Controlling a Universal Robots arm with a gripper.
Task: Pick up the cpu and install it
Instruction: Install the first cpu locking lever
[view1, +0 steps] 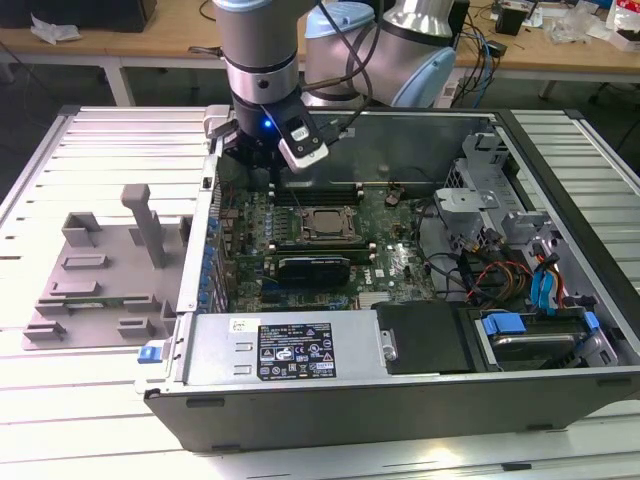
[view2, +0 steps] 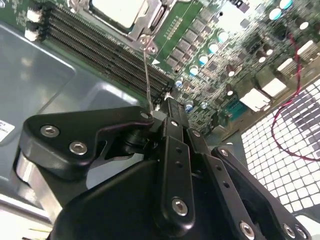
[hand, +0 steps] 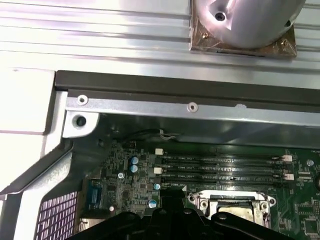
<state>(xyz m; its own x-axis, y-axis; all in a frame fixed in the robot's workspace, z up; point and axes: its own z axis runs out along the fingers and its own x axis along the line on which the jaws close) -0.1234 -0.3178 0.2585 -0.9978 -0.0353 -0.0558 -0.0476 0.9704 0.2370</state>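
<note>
Cpu (view1: 322, 225) is already sitting in the motherboard socket (view1: 323, 228). Gripper (view1: 262, 160) is hovering just beside it, over the memory slots (view2: 105, 47), fingers together, gripping nothing. Install step looks nearly finished; socket latching likely remaining.

memory slots (hand: 222, 167), socket (hand: 231, 204), case rim (hand: 190, 89)

Case (view1: 400, 400) lies open on table (view1: 90, 400); tray (view1: 100, 280) beside it at exterior view's left. CPU (view1: 322, 226) in socket on board (view1: 400, 265); gripper (view1: 262, 160) above board's far-left corner.
</note>
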